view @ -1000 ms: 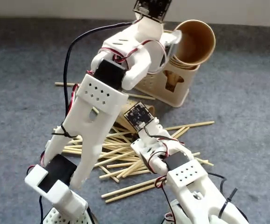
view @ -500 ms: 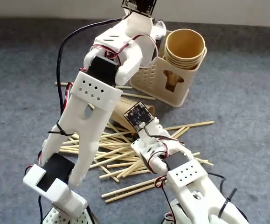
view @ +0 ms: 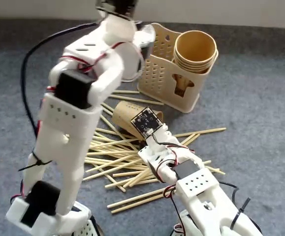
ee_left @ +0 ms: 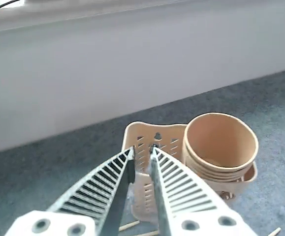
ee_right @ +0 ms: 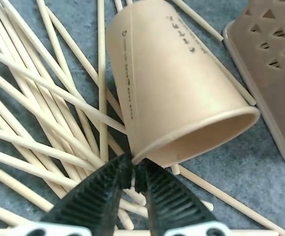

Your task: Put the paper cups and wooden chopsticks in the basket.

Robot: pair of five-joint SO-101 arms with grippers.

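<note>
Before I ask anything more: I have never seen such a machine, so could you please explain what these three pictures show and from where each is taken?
These are two small white robot arms on a grey carpeted surface. The high view looks down on both; each other picture comes from a camera on one arm's wrist. The left gripper hangs near the beige perforated plastic basket, jaws a narrow gap apart, empty. A stack of brown paper cups stands in the basket. The right gripper, jaws together, is at the rim of one brown paper cup lying on its side; whether it pinches the rim, I cannot tell. Loose wooden chopsticks lie scattered around it.
</note>
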